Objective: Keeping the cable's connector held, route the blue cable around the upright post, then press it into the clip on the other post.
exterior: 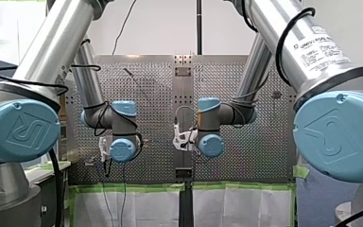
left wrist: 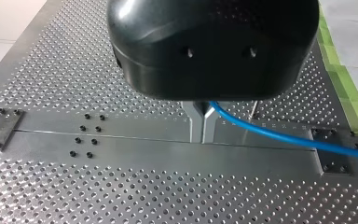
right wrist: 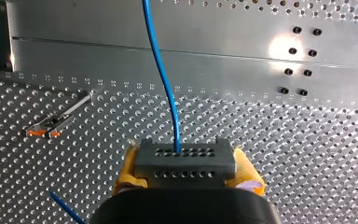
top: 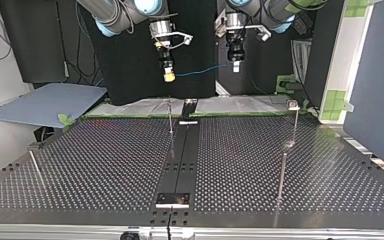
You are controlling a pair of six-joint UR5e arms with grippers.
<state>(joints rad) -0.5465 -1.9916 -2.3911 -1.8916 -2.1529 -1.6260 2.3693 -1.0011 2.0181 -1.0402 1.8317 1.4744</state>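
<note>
Pinched in the right claw (right wrist: 186,173), the rigid connector (right wrist: 185,156) anchors a seemingly light, floppy blue cable (right wrist: 161,70), best gripped where the left claw (left wrist: 203,125) clamps it

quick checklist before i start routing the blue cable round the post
1. The connector is held between the yellow pads of my right gripper: ok.
2. Fingers of my left gripper are shut on the blue cable: ok.
3. Cable span between the two grippers is free of snags: ok, it hangs in the air.
4. Cable goes around the upright post: not ok, not yet done.
5. Cable is pressed into the clip: not ok.
6. Enough slack past my left gripper: cannot tell.
</note>
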